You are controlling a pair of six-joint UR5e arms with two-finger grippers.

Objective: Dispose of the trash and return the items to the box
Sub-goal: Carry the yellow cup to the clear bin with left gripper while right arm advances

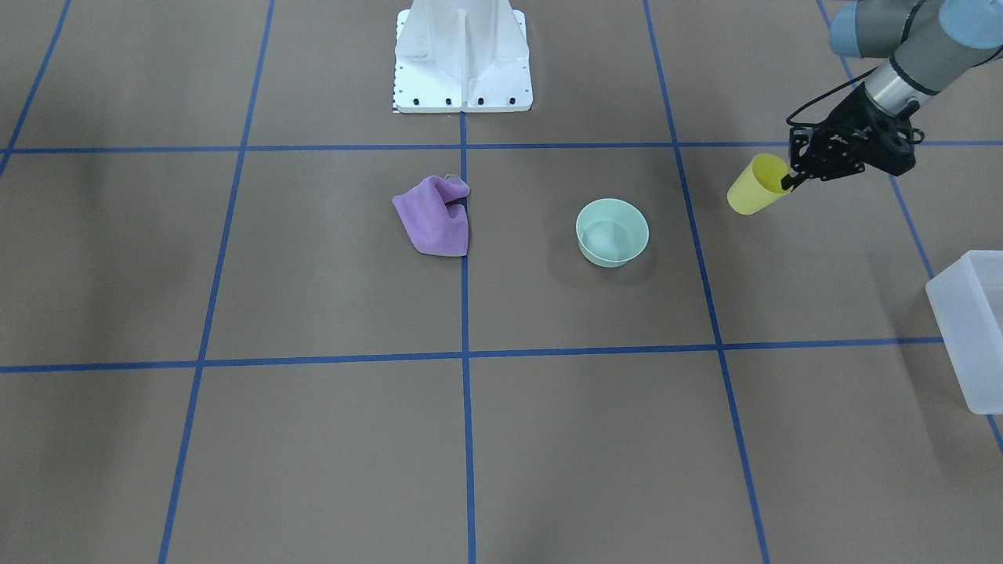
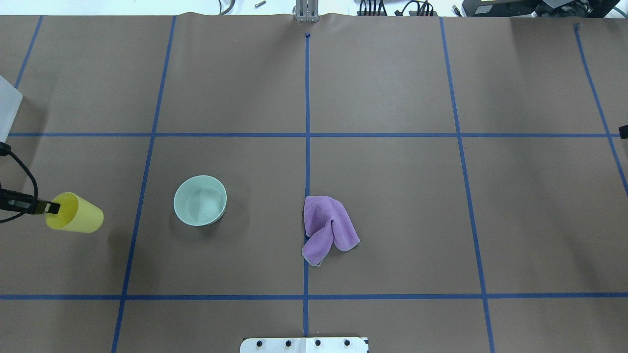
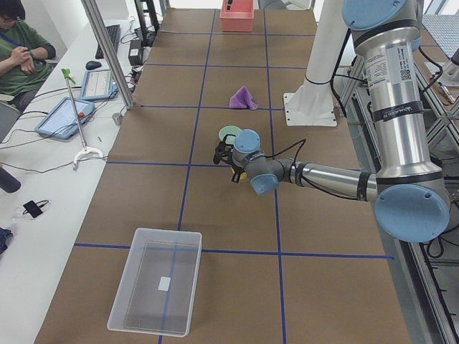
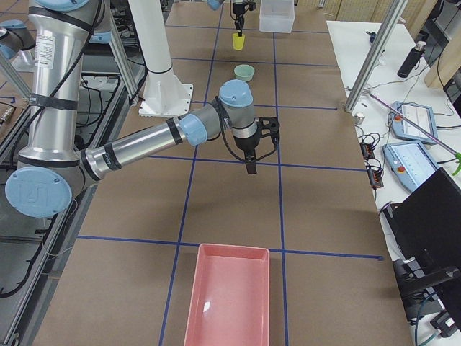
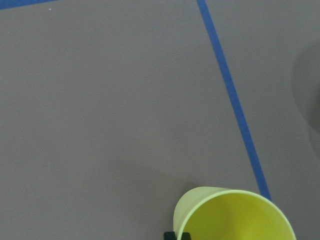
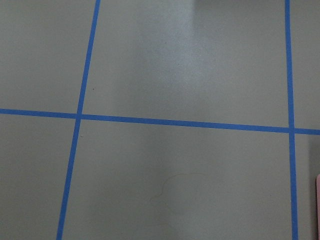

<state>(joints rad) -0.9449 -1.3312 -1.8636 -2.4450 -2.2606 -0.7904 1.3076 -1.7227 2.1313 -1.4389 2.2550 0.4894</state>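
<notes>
The yellow cup [image 1: 748, 192] is clamped by its rim in the left jaws, tilted clear of the table [image 1: 313, 274] (whether the right jaws are apart cannot be told).

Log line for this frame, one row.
left gripper: shut on cup rim, cup lifted, tilted; bowl: on table; cloth: on table; box: holds neither; right gripper: state unclear

even, bright overhead light; soft faint shadows; mild glare; sharp focus
</notes>
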